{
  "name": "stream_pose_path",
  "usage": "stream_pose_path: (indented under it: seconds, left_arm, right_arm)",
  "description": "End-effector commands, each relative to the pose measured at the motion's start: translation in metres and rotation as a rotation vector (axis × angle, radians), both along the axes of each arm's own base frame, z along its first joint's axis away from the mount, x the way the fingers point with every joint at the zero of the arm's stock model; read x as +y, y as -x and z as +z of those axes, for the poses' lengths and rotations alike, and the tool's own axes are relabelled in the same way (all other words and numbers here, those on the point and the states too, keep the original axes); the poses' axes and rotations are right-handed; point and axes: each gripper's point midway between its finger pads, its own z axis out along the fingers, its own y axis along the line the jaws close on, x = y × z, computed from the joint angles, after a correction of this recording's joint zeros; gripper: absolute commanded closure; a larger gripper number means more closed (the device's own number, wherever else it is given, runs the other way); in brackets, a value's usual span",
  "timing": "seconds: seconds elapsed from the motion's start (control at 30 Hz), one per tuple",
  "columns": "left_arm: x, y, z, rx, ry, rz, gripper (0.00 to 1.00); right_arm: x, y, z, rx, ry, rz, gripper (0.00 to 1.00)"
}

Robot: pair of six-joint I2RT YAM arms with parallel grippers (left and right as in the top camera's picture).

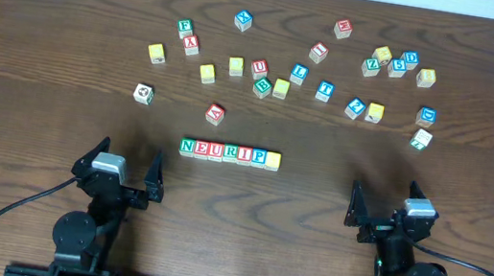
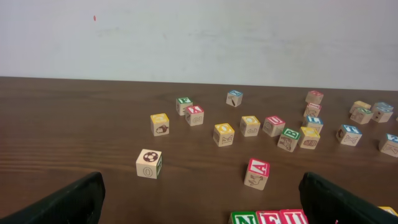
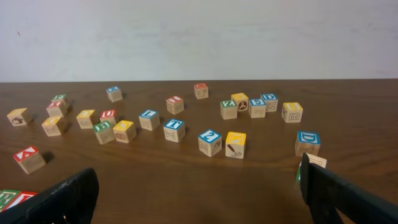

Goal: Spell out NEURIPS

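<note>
Many loose cubes, A seemingly nearest row

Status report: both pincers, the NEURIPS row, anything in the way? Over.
Left pincer open, empty. Right pincer open, empty. Row reads NEURIP plus yellow cube, letter unreadable. Nothing blocking.

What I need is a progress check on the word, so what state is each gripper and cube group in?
left gripper: open, empty, clear of the cubes.
right gripper: open, empty, clear of the cubes.
NEURIPS row: seven cubes side by side, reading N E U R I P, last letter unreadable.
yellow end cube: set at the row's right end.
loose cubes: scattered beyond the row, none stacked.
</note>
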Motion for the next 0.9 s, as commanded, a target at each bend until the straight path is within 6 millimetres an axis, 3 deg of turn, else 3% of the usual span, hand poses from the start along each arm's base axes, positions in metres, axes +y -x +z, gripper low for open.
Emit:
stream_pose_path:
  seconds: [0.0, 0.87]
  left_arm:
    - [-0.0031, 0.0016, -0.0149, 0.05, -0.001, -0.018, 0.02]
    - [-0.0067, 0.002, -0.0141, 0.047, -0.001, -0.033, 0.02]
  right_arm:
    - [0.0002, 0.0004, -0.0003, -0.003, 0.018, 0.006, 0.01]
    - [0.0002, 0.0004, -0.0003, -0.003, 0.018, 0.006, 0.01]
